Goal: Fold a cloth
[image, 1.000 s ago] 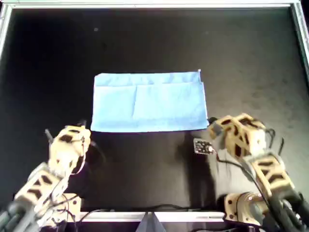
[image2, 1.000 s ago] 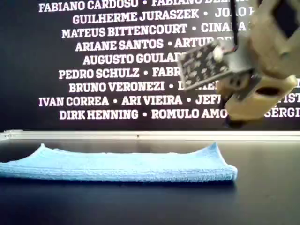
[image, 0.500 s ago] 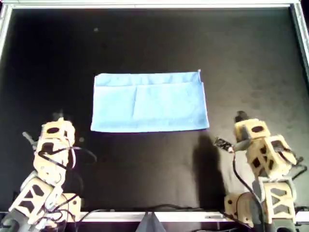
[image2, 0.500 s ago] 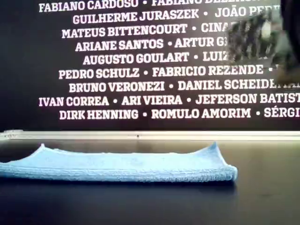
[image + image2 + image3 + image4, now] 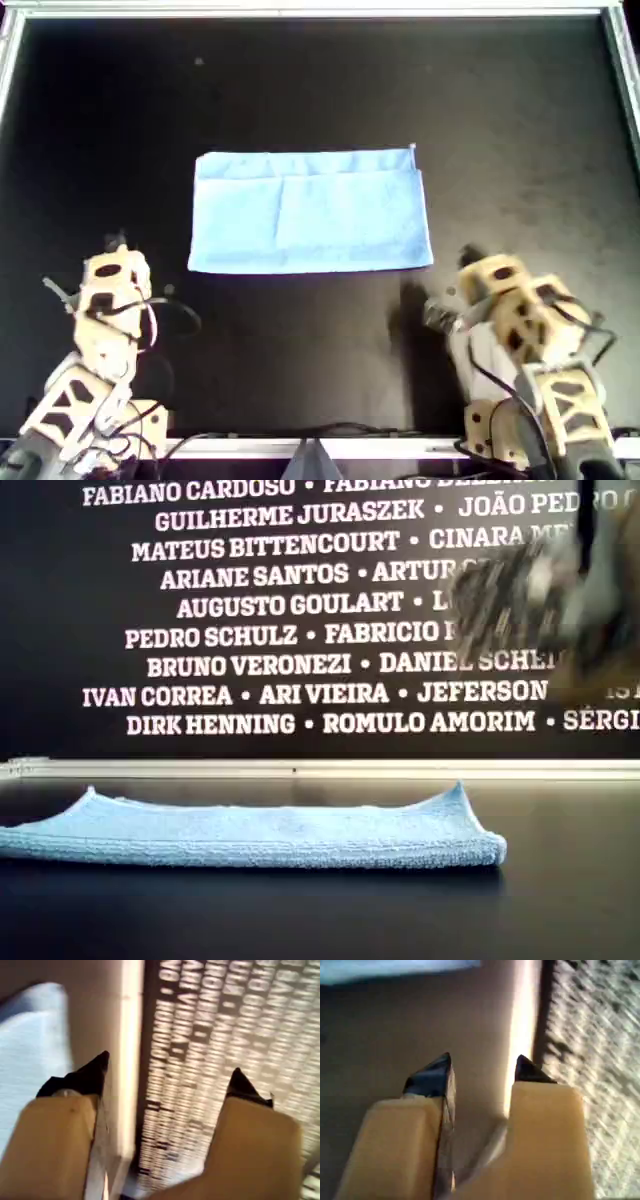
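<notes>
Both grippers, left gripper and right gripper, hang spread and empty, clear of your cloth lying folded ahead of them on the bench; not finished yet.

Your overhead camera looks straight down on the whole black table, both arms at its lower edge. Your exterior camera sits low at table level, close in, facing a wall of names. Both share the cloth. Each wrist camera looks along its own fingers toward that same wall, blurred, with cloth at one edge.
</notes>
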You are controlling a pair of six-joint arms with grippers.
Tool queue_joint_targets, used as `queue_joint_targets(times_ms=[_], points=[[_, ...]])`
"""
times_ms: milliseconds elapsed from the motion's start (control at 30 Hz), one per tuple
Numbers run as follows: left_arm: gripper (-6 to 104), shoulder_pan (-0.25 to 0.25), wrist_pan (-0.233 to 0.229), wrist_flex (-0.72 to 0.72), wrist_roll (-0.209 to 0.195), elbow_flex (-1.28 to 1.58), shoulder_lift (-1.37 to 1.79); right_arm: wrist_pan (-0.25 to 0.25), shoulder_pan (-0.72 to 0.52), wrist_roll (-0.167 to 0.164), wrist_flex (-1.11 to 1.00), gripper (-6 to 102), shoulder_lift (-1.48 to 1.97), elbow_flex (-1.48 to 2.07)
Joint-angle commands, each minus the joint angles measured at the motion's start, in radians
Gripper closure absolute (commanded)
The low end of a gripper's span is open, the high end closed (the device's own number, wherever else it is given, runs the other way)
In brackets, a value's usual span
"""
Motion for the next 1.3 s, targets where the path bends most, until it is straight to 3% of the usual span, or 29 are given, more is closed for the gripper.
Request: queue_joint_targets(times_ms=[0,133,300,567,767,1267], points=[[16,-0.005,0.006,-0.006,0.008,-0.012,-0.083,-0.003,0.06,-0.014,-0.018,43,-0.261,-0.153],[16,-0.005,0.006,-0.006,0.006,-0.012,-0.158,-0.003,0.063,-0.012,-0.018,34,-0.558,-0.316],[16,-0.005,0.006,-0.006,0.006,-0.012,-0.161,0.014,0.051,-0.009,-0.029,27,-0.692,-0.37],[16,-0.005,0.005,-0.006,0.005,-0.012,-0.153,0.015,0.049,-0.006,-0.037,27,-0.779,-0.414],[16,-0.005,0.005,-0.006,0.005,-0.012,-0.163,0.015,0.061,0.043,-0.035,27,-0.963,-0.578],[16,-0.005,0.003,-0.006,0.006,-0.012,-0.164,0.003,0.066,0.057,-0.025,28,-1.224,-0.793]])
